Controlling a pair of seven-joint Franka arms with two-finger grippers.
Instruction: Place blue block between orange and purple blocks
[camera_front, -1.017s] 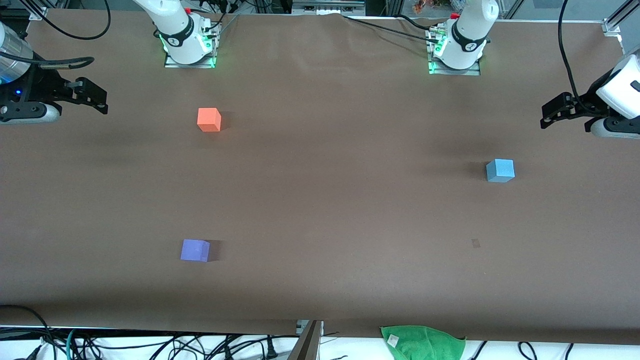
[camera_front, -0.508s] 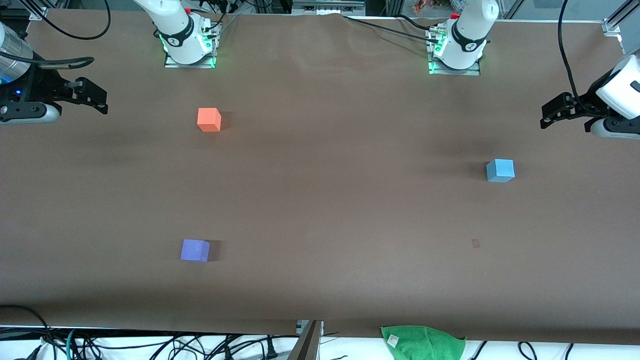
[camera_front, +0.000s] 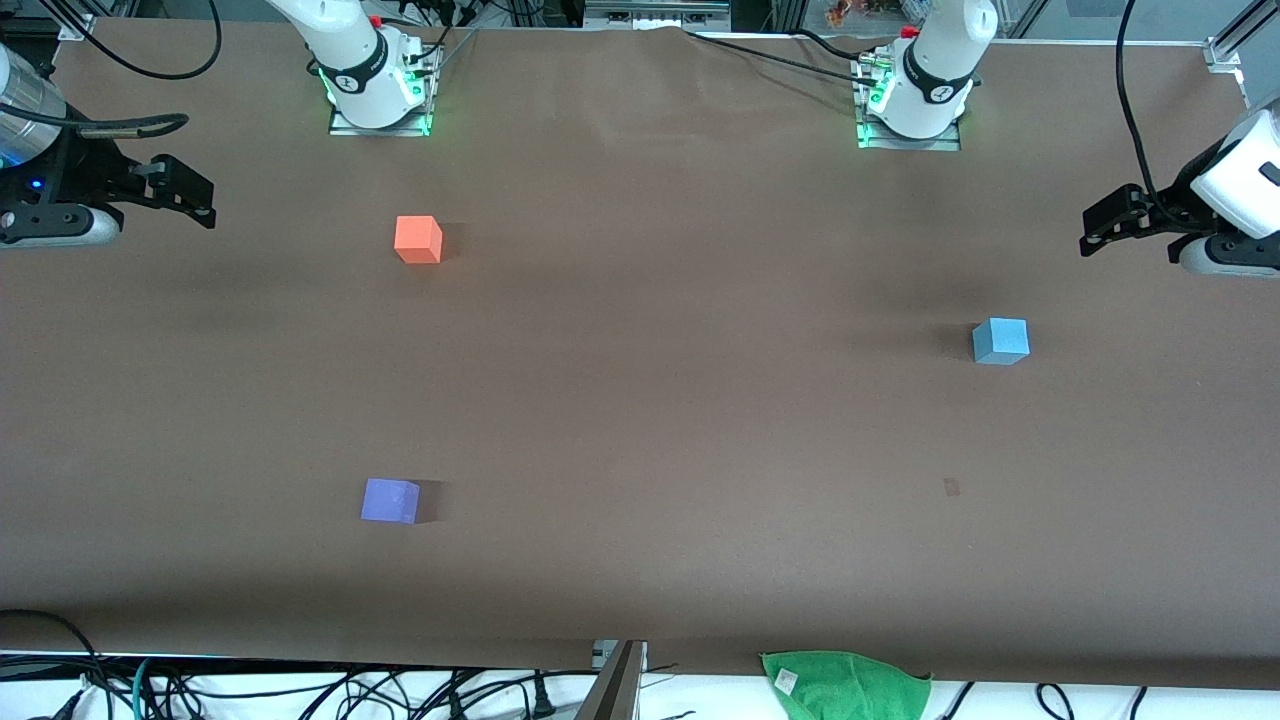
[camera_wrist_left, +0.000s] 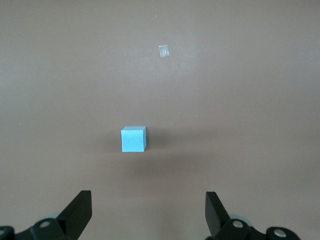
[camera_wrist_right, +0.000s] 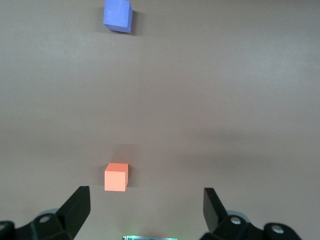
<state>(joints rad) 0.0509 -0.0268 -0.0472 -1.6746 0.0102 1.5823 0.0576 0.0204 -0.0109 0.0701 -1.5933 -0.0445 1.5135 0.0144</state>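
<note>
Front view: small sky-blue matte cube (camera_front: 1000, 341) sits toward the left arm's end of the brown table (camera_front: 640, 400), well apart from the bright orange cube (camera_front: 418, 239) and violet-purple cube (camera_front: 390, 500); both arms wait at the table's ends. Left wrist view: left gripper (camera_wrist_left: 148, 210) spread wide, empty. Right wrist view: right gripper (camera_wrist_right: 146, 207) likewise.

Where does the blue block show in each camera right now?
Front view: blue block on the table toward the left arm's end, below the open left gripper.
Left wrist view: blue block, mid-picture, ahead of the fingers.
Right wrist view: not in it.
Shared landmark: small pale mark on the table.
</note>
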